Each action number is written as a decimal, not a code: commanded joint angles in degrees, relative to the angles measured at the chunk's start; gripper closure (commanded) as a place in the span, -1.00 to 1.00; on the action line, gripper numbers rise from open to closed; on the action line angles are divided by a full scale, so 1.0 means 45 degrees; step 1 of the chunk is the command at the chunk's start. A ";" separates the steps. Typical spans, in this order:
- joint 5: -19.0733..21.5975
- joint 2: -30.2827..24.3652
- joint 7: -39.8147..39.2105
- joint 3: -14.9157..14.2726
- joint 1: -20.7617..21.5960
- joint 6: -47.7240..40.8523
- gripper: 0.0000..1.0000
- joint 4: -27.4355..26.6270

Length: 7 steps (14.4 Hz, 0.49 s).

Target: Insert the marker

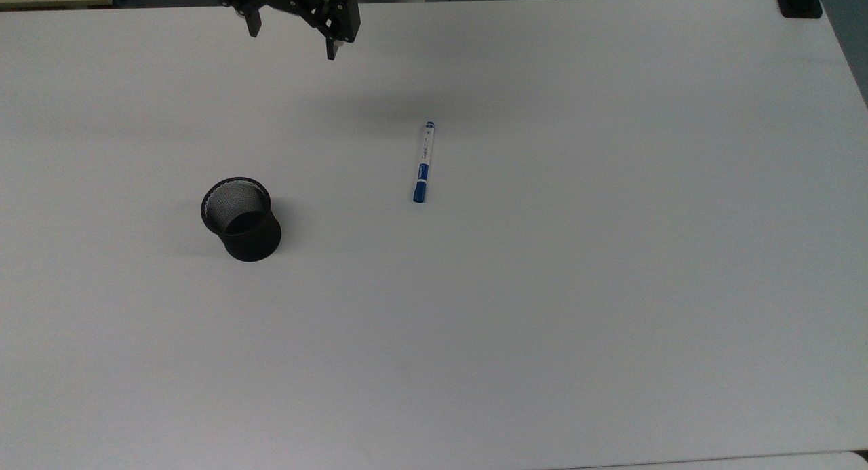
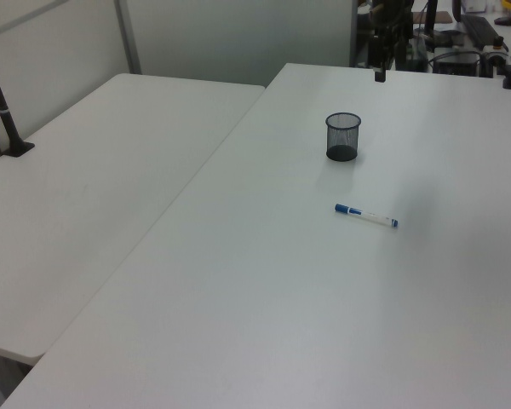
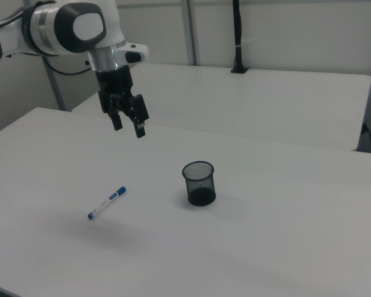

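Nearest the top view's lens, bare counter (image 1: 542, 361) is seen. Toward the top view's left, the black mesh cup (image 1: 241, 219) is stood upright, mouth open, presumably to receive the marker. To its right, well apart, the marker (image 1: 423, 162) is laid flat, cap toward the camera, where it could be gripped across the barrel. The end effector (image 1: 291, 32) is held high above the counter's far edge, fingers spread, holding nothing.

blue label print on the marker (image 1: 423, 161), too small to read, no other legible text
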 commanded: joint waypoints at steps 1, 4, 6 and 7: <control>0.0231 -0.0242 -0.0270 -0.0028 -0.0016 -0.0135 -1.00 -0.0164; 0.0251 -0.0242 -0.0270 -0.0028 -0.0016 -0.0134 -1.00 -0.0164; 0.0251 -0.0223 -0.0270 -0.0009 0.0003 -0.0115 -1.00 -0.0183; 0.0251 -0.0184 -0.0270 -0.0009 0.0023 -0.0115 -1.00 -0.0183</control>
